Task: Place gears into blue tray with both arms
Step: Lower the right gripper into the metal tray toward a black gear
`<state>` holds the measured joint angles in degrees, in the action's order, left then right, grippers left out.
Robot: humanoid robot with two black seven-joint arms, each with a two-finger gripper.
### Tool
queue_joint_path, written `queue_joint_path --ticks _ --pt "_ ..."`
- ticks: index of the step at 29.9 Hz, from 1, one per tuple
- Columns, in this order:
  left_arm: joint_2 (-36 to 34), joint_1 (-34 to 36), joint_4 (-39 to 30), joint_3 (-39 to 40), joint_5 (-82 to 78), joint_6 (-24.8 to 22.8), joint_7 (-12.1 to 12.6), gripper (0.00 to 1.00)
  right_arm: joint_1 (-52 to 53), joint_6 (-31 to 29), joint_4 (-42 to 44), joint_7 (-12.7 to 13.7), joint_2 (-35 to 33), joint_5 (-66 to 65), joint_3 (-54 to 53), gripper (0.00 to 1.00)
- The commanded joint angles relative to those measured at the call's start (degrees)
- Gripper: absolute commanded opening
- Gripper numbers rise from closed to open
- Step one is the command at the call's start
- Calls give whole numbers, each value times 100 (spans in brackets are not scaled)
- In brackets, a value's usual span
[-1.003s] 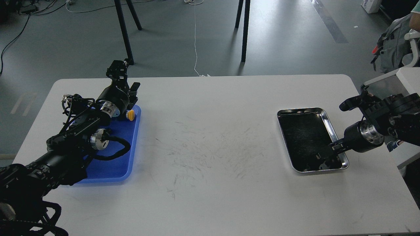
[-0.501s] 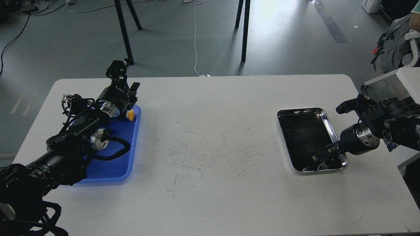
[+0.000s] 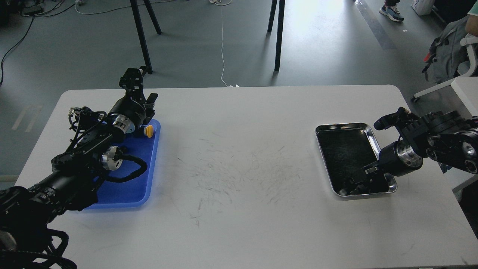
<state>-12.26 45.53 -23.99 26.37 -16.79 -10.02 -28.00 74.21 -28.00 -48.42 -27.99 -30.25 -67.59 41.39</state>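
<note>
- The right gripper (image 3: 356, 182) reaches down into the near end of the steel tray (image 3: 374, 139); its fingers are dark against the dark floor, so I cannot tell whether they are spread or pinching anything.
- Since a second ago the right arm (image 3: 425, 144) has slid left, farther over the steel tray, and the gripper has moved along the near end toward the tray's near left corner.
- The gears cannot be made out against that black floor.
- The left gripper (image 3: 139, 89) hangs over the far edge of the blue tray (image 3: 123, 194), seen end-on, so its state cannot be told; it has barely shifted.
- A yellow button (image 3: 149, 130) lies in the blue tray's far right corner, just beside the left arm's wrist.
- No writing can be read.
- The white table (image 3: 239, 157) between the two trays is open, marked only by dark scuffs; the steel tray sits near the right edge.
</note>
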Motion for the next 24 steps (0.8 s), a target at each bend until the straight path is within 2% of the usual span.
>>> queue_joint_path --ticks 1,6,12,24 --pt "-13 0 0 0 0 0 0 98 -38 0 -1 -1 2 -9 1 58" --pt "4 0 0 0 0 0 0 98 -38 0 -10 -1 2 0 1 51" --pt "22 0 0 0 0 0 0 98 -30 0 -27 -1 10 -17 1 37" --pt "4 0 0 0 0 0 0 98 14 0 -1 -1 125 18 1 38"
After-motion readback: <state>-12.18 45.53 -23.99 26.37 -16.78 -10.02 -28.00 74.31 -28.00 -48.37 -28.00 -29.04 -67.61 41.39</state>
